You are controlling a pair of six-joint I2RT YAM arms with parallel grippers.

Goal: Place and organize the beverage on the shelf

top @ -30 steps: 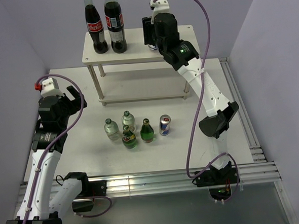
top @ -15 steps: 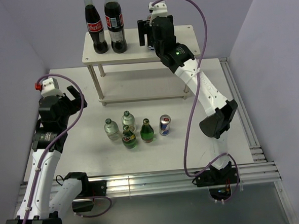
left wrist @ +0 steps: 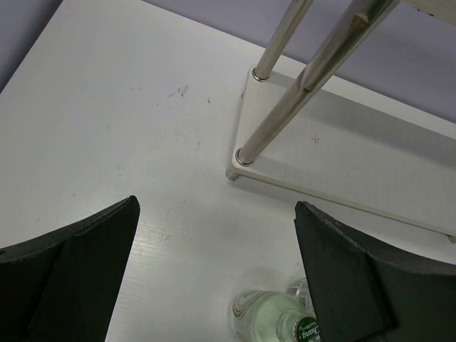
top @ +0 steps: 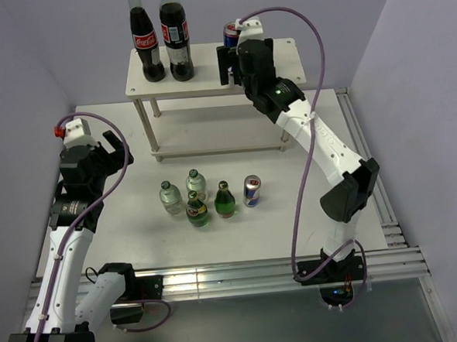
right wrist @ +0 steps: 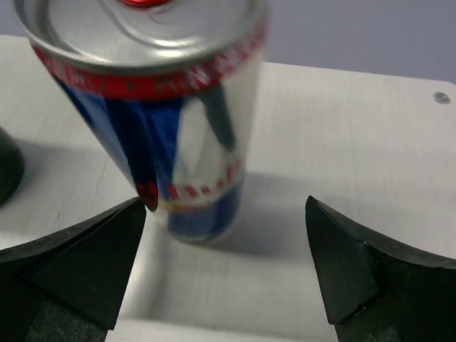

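Note:
A blue-and-silver can point(top: 230, 33) point(right wrist: 178, 128) stands upright on the top board of the cream shelf point(top: 207, 70) point(right wrist: 342, 142). My right gripper point(top: 232, 61) point(right wrist: 224, 263) is open just in front of it, and neither finger touches it. On the table stand two clear bottles point(top: 170, 198) point(top: 196, 182), two green bottles point(top: 197, 210) point(top: 226, 200) and a second can point(top: 251, 190). My left gripper point(top: 108, 161) point(left wrist: 217, 278) hangs open and holds nothing, up and to the left of them. One clear bottle point(left wrist: 267, 317) and a green cap point(left wrist: 306, 331) show at the bottom of the left wrist view.
Two tall cola bottles point(top: 147, 44) point(top: 175, 35) stand at the left end of the top board. The lower board point(top: 219, 140) point(left wrist: 342, 164) lies bare between the metal legs point(left wrist: 285, 35). Walls close in on both sides, and an aluminium rail point(top: 370, 201) runs along the right.
My right gripper has opened and let go of the can on the top board, then drawn back a little. The can now stands alone. The left arm has not moved.

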